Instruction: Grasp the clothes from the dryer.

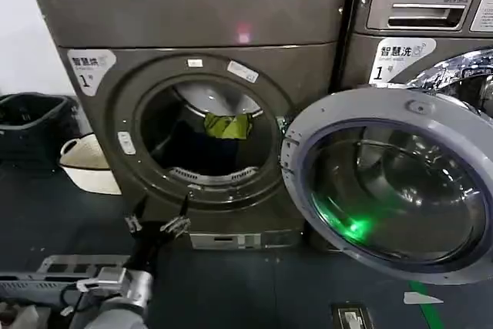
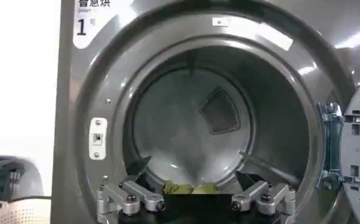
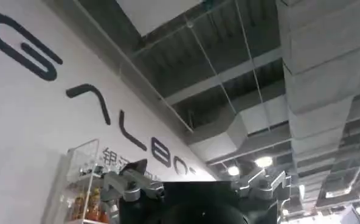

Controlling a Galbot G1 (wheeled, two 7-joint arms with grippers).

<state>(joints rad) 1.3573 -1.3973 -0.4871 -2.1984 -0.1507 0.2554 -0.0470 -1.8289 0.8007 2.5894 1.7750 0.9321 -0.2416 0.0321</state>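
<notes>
Left tool hangs at the lower left of the head frame, fingers spread wide and holding nothing, just below the dryer porthole. Inside the drum, at frame centre, lie the clothes: a yellow-green piece above dark fabric. Its door stands swung open at the right. Right tool points up at a ceiling, fingers wide apart.

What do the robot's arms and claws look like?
The left gripper has black fingers on silver metal links fixed with bolts, mounted on a black wrist. Behind it the left arm is grey and silver, with a black cable looped beside it. The right gripper has the same silver links and black body.
</notes>
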